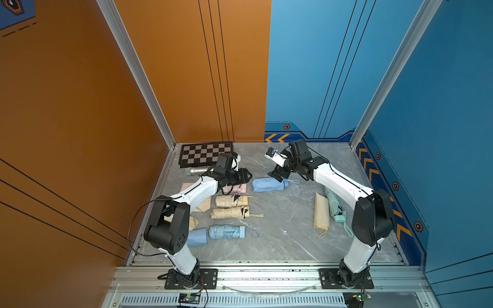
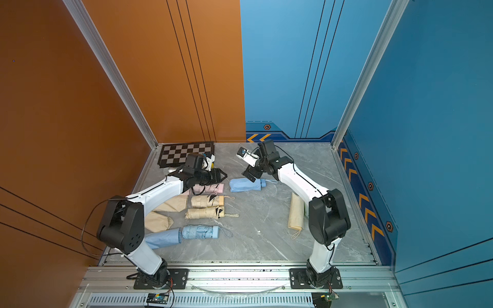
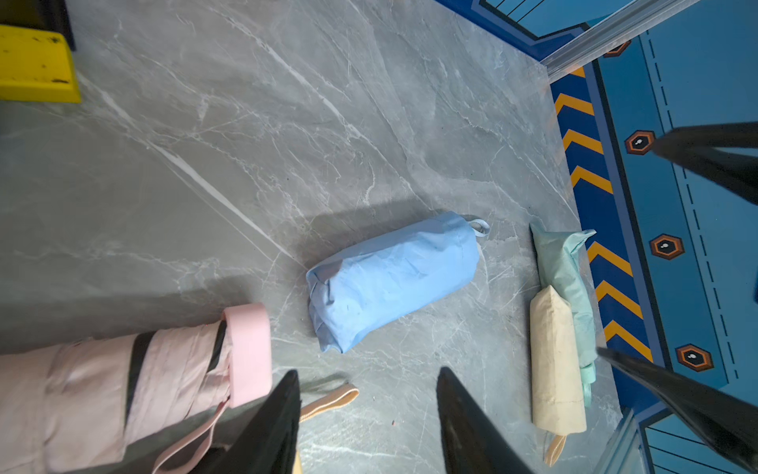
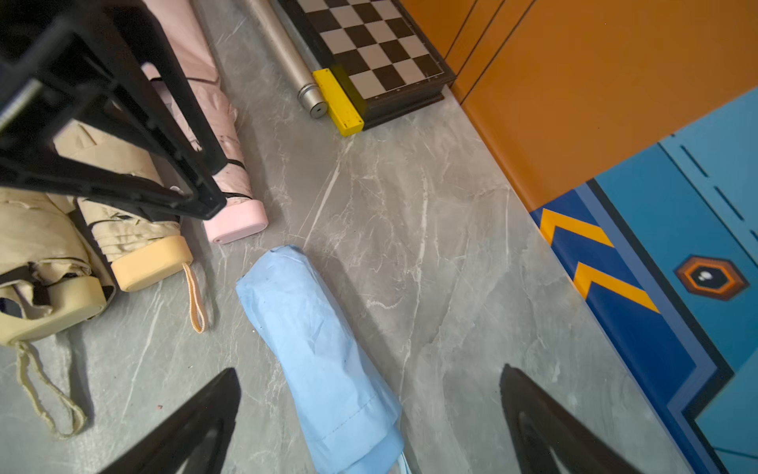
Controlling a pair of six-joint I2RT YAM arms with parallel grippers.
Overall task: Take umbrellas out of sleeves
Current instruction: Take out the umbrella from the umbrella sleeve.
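I see the right hand point(image 1: 277, 176) spread wide and empty over the light blue sleeve point(image 1: 268, 184) (umbrella inside, handle showing), on the bench point(image 1: 282, 237) right of the chessboard point(image 1: 205, 153). The left hand point(image 3: 367, 371) is part open and empty, beside the bare pink umbrella point(image 3: 164, 369), in front of the chessboard.

left tool point(image 1: 249, 176) parted, empty, right tool point(image 1: 277, 177) spread wide, both facing each other

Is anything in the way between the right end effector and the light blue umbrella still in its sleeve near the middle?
Nothing visible. The right end effector hangs open directly over the blue sleeved umbrella, with nothing between them. The pink umbrella and the left end effector sit off to one side, clear of it.
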